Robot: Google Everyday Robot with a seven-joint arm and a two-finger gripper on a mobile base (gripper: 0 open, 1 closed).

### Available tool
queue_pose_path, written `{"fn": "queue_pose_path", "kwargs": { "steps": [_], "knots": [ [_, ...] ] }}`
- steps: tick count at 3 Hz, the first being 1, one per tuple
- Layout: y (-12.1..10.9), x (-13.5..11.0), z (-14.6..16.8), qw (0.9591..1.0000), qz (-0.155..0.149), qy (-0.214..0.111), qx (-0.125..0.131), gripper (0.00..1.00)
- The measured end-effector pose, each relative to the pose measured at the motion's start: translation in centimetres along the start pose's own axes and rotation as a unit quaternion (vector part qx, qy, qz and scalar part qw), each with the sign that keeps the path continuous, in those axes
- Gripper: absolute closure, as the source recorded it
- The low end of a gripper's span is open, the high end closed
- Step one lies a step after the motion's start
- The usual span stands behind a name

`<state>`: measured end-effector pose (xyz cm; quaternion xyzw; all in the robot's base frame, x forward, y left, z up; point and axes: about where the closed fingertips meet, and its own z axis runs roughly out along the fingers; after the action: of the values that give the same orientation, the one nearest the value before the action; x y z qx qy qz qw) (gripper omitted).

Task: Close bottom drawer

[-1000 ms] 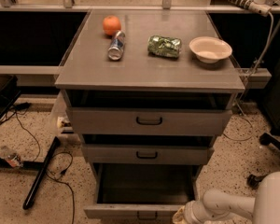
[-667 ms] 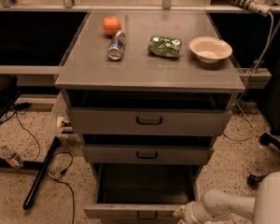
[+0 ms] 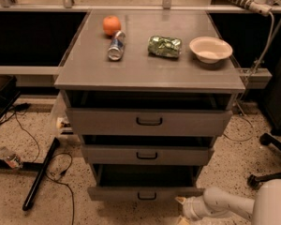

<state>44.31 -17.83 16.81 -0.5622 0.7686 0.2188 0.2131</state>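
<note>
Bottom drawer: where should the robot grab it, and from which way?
Grip the small black handle in the middle of the bottom drawer's front panel, coming straight in from the front. The handle is the only part that sticks out of that flat panel, and the drawer stands open toward the camera. The end effector sits low, before the right end of the panel.

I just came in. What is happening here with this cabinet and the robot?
A robot arm reaches in from the lower right. Its gripper sits low, before the right end of the front of the bottom drawer; contact is not visible. That drawer is partly open, dark inside. The middle drawer and upper drawer are also slightly open. On the cabinet top rest an orange, a can on its side, a green packet and a bowl.
</note>
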Motion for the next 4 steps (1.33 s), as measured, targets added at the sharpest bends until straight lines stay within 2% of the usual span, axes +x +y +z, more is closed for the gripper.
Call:
{"fn": "queue_pose_path", "kwargs": {
  "steps": [1, 2, 3, 4],
  "knots": [
    [-3.5, -0.5, 0.8, 0.9998, 0.003, -0.016, 0.013, 0.43],
    [-8.1, -0.9, 1.1, 0.9993, 0.002, -0.014, 0.034, 0.66],
    [-13.3, -1.9, -0.1, 0.9971, -0.002, 0.000, 0.076, 0.89],
    [-16.3, -3.0, -1.2, 0.9940, -0.009, 0.006, 0.109, 1.00]
  ]
}}
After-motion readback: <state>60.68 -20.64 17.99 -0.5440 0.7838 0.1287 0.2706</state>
